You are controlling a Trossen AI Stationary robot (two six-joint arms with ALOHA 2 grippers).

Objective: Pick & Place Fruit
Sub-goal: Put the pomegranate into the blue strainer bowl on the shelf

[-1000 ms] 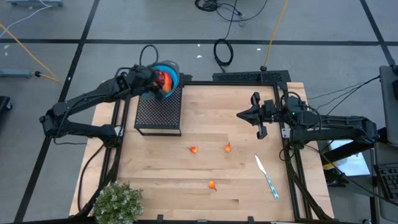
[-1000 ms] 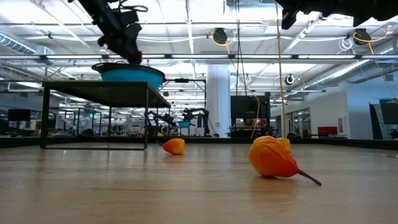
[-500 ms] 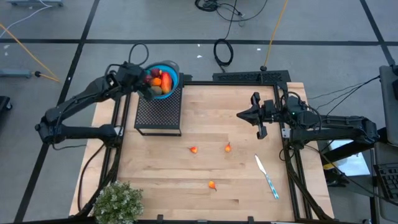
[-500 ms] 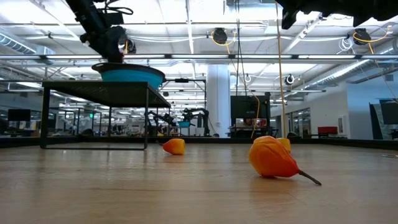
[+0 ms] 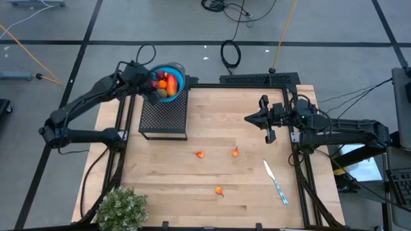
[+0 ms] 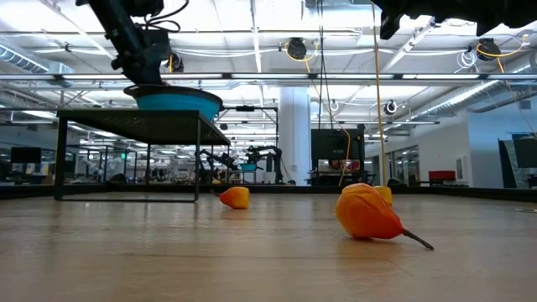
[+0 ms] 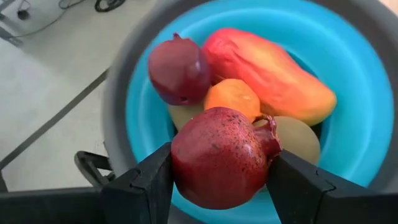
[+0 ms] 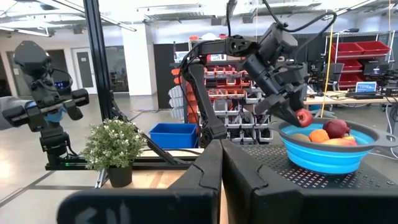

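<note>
One dark red ball [image 7: 219, 157] sat clamped in the left gripper [image 7: 217, 180], the blue bowl [image 7: 354, 118] directly beneath at 11 o'clock on the table; right gripper [image 5: 264, 119] stayed closed, empty, farther off.

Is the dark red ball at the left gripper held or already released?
Held: the left gripper is shut on the dark red ball, above the blue bowl.

A dark red speckled ball-shaped fruit [image 7: 221, 158] is seen between black claw fingers [image 7: 148, 180]. A bright blue round bowl [image 7: 354, 124] with a grey outer rim is filled with a red-orange oblong fruit [image 7: 267, 71], a plain dark red ball [image 7: 179, 70], an orange round piece [image 7: 233, 98] and olive-brown ovals [image 7: 298, 138]. A black perforated metal stand [image 5: 164, 115] is shown on the pale wooden surface [image 5: 218, 173], where small orange bits [image 5: 200, 154] are scattered beside a white and blue utensil [image 5: 275, 182] and a pale green bushy plant [image 5: 121, 208].
</note>
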